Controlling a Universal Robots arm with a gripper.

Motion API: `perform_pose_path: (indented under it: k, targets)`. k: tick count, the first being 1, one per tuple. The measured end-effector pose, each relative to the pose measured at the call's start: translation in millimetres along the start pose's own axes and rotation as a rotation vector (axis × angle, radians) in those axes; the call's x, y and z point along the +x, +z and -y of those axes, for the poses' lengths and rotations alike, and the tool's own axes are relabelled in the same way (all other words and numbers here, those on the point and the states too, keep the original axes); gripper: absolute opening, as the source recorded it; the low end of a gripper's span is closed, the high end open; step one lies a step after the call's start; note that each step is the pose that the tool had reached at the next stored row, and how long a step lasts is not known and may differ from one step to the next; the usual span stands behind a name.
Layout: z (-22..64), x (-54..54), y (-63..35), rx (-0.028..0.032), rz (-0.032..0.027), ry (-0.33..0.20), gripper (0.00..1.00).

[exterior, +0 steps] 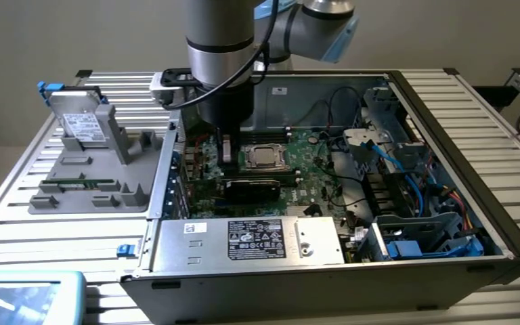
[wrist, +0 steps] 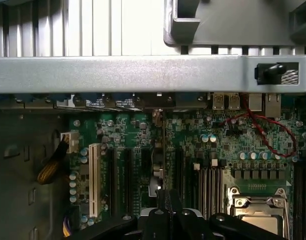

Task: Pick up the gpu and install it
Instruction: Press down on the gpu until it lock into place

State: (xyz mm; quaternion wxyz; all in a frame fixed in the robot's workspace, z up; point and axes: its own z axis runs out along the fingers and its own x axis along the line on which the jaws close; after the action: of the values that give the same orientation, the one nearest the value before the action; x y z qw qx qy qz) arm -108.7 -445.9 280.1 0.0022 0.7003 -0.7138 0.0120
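GPU (wrist: pixel 164 150) shows edge-on in the wrist view: a thin dark line running straight out from the jaws, over the motherboard (wrist: pixel 123 135). I read it as held upright, long edge down.

- Jaws: fully closed, and by my reading clamped on the card's upper edge. I see the dark finger bodies but not the contact itself.
- Place: inside the open computer case (exterior: pixel 441 271), which fills the middle and the exterior view's right side of the surface (exterior: pixel 25 223). The arm (exterior: pixel 219 40) drops into the case near its back wall, beside the CPU socket (exterior: pixel 265 157).
- Card edge lies among the dark expansion slots (wrist: pixel 127 180), between the white slot (wrist: pixel 94 180) and the memory slots (wrist: pixel 207 185). Whether it is in a slot or just above it, I cannot tell.

Handling, my judgement:
- Stiff, flat board, moderate weight; no flex to count on.
- Fragile: the connector edge and small parts will not take side load or twist.
- Best hold is across the 2 flat faces near the top edge, mid-length, so it hangs level.
- A tilted card would jam on the slot or scrape the board.

Grey tray (exterior: pixel 79 196) near the surface's exterior-view left edge holds a hard drive (exterior: pixel 84 125).
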Motion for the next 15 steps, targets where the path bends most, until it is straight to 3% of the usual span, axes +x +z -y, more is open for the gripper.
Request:
perform_pose_path:
  k: [4, 7, 10, 15]
  targets:
    - [11.1, 2.8, -0.9, -0.0039, 0.0001, 0.0, 0.12]
    - [17.4, 3.6, -0.7, -0.0111, -0.0001, 0.0, 0.12]
    - [19.2, 3.5, 2.3, -0.02, -0.0005, 0.0, 0.12]
    - [19.3, 3.4, 11.2, -0.0234, -0.0004, 0.001, 0.12]
